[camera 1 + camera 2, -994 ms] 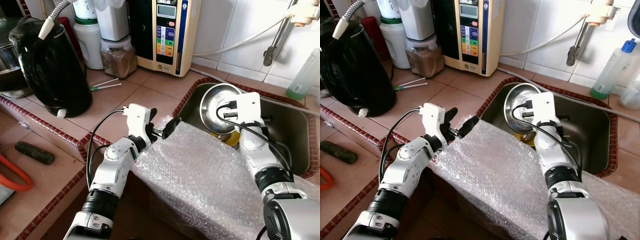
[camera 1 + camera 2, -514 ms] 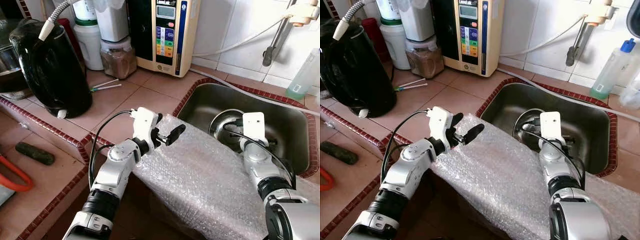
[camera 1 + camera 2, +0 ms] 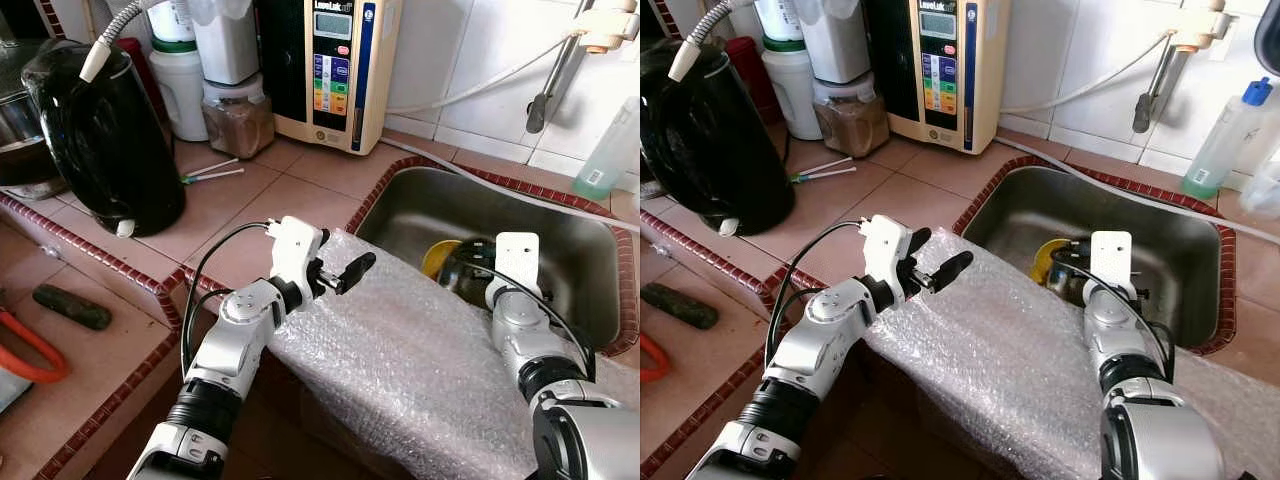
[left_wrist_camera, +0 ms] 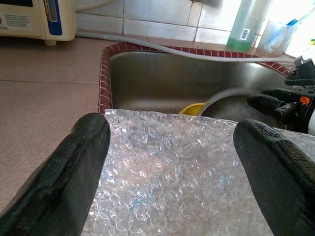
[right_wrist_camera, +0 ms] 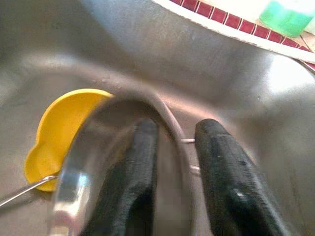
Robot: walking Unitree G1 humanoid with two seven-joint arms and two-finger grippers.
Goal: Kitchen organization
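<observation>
1. The right claw (image 5: 174,162) is down inside the steel sink (image 3: 1020,215), its two black fingers apart around the rim of a metal bowl (image 5: 98,147), one finger inside the rim and one outside.
2. The bowl stands tilted on the sink floor, just beside a yellow dish (image 5: 64,123) that lies behind it toward the sink's left wall; a thin metal utensil (image 5: 22,191) pokes out under the bowl's edge.
3. The left claw (image 3: 335,270) hovers with its fingers spread apart, gripping nothing, over the near corner of a sheet of bubble wrap (image 3: 400,350).
4. The bubble wrap drapes over the front edge of the tiled surface (image 3: 260,190) and the sink's near rim.
5. Farther left on the surface stand a black kettle (image 3: 105,140), a jar of brown powder (image 3: 238,112) and a water purifier (image 3: 335,60); a green bottle (image 3: 1225,135) stands behind the sink.
</observation>
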